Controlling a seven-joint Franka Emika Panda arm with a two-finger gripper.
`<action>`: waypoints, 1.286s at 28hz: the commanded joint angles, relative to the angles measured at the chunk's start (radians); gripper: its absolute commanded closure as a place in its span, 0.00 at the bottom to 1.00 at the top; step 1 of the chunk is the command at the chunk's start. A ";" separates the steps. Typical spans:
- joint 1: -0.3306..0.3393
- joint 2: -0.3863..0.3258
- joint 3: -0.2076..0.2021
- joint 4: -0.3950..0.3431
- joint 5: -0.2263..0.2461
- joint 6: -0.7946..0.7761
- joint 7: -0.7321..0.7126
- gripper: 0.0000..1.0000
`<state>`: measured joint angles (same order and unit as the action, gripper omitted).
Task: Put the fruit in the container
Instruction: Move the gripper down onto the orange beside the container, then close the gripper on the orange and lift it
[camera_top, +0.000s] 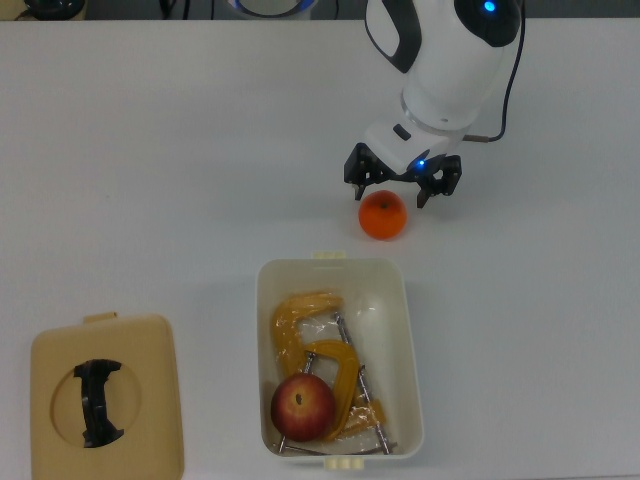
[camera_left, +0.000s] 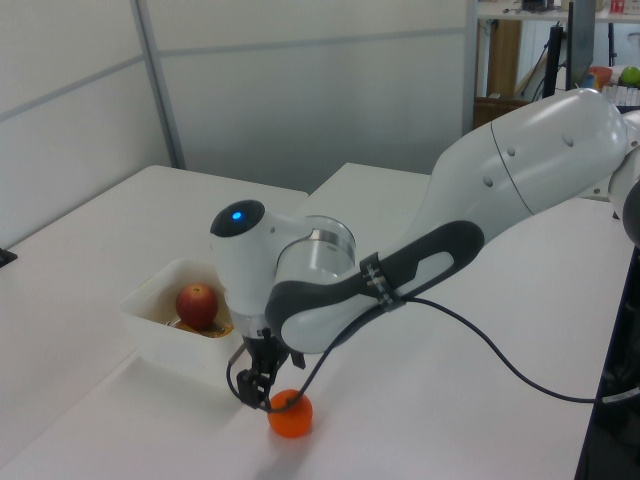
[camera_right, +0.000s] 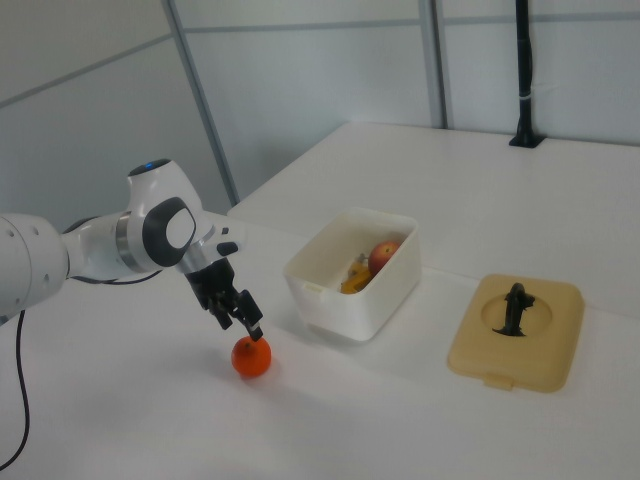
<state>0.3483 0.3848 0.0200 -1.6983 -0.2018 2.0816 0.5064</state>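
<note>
Tool (camera_top: 403, 185) open, fingers spread wide, hanging just above the orange (camera_top: 383, 215) and a bit to its far side in the top view; not gripping anything. Left view shows a fingertip (camera_left: 263, 401) right at the top of the orange (camera_left: 290, 413), contact unclear. Right view: tool (camera_right: 234, 311) sits directly over the orange (camera_right: 251, 356).

Orange rests on the white counter (camera_top: 150, 180), outside the container (camera_top: 411, 345), just beyond its far short end and toward the top view's right.

Apple (camera_top: 303, 407) is already inside the container, at the near end in the top view, lying against yellow-orange C-clamps (camera_top: 318, 360) that fill the rest of the tub. Apple (camera_left: 197, 305) also visible in the left view, and apple (camera_right: 385, 255) in the right view.

Tan lid (camera_top: 107, 397) with black handle (camera_top: 98, 401) lies flat on the counter, well apart, at the top view's lower left.
</note>
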 joint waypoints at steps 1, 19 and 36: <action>0.021 -0.026 -0.011 -0.087 -0.030 0.063 0.027 0.00; 0.021 0.037 -0.011 -0.119 -0.173 0.158 0.176 1.00; -0.066 -0.040 -0.035 0.052 -0.027 0.153 0.110 1.00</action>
<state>0.3097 0.3677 -0.0057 -1.6896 -0.3096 2.2231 0.6695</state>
